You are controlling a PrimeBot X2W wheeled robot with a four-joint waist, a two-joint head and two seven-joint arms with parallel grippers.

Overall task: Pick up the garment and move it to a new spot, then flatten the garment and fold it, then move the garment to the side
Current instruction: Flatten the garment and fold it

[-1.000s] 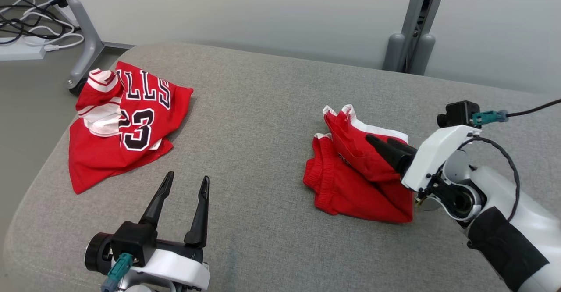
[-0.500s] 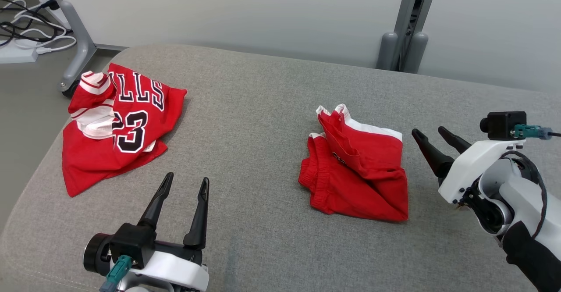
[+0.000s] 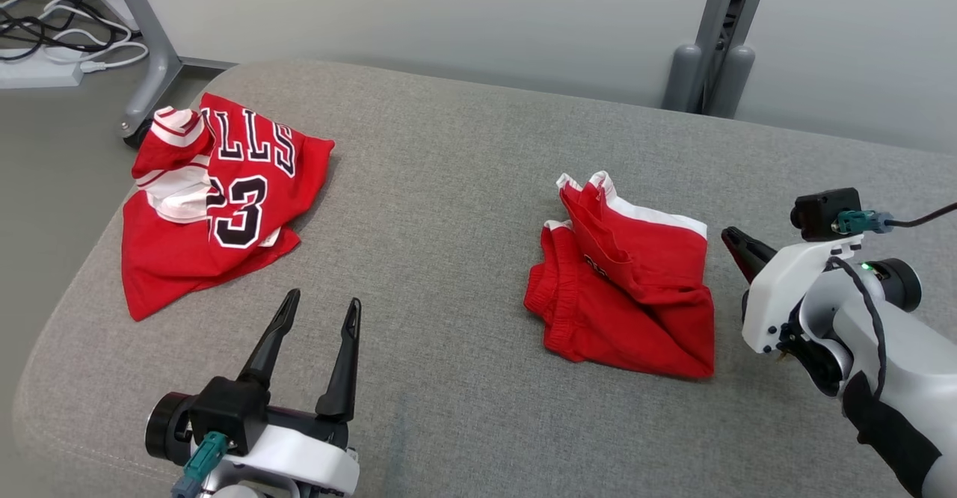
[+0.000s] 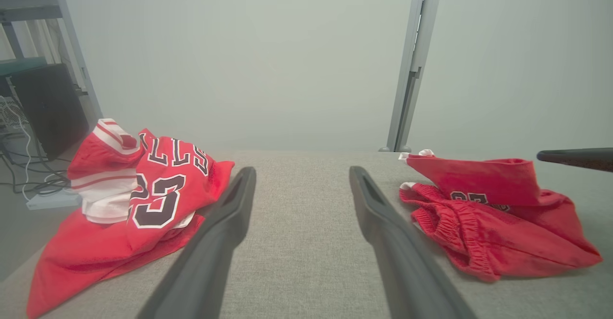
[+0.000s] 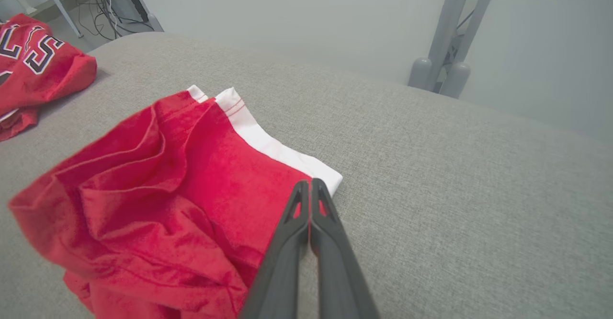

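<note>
Shorts [image 3: 628, 289] lie partly folded and free, right of the bed's [image 3: 448, 184] middle. Right hand [image 3: 730, 236] has let go of them, drawn back toward the right edge and closed empty, its tips just beside the white hem. Left hand [image 3: 325, 297] stays spread and idle near the front edge. Judgement: fold incomplete, top layer still bunched; move to the side outstanding.

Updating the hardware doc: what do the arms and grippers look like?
The left gripper and right gripper have two long tapered dark fingers on white wrist shells, each with a teal connector. Right wrist also has a black camera block, looping black cable, green light; pale forearm with black band.
</note>
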